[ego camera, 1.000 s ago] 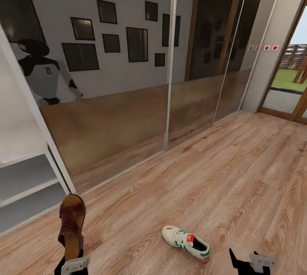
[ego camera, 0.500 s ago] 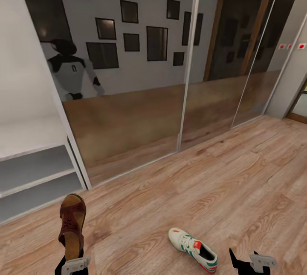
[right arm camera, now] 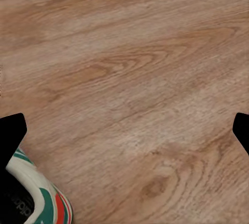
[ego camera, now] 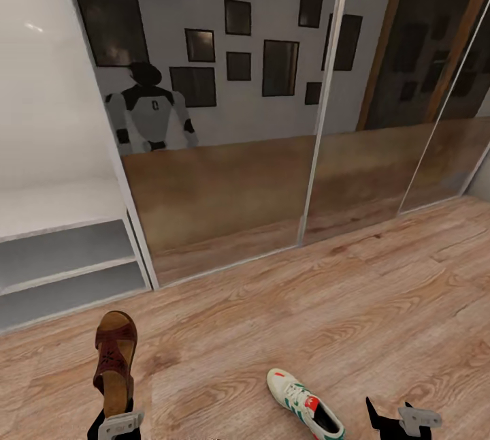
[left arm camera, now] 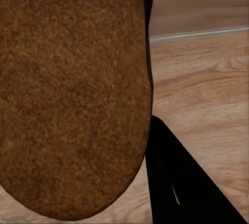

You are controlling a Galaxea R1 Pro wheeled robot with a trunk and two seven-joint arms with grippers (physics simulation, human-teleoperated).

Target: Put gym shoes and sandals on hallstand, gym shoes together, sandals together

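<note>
Wood corridor floor, left pincer holding sandal, right pincer wide

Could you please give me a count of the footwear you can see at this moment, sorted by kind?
Sandal, held up in the left claw: 1
Sneaker, lying on the wooden floor: 1
Total: 2
</note>
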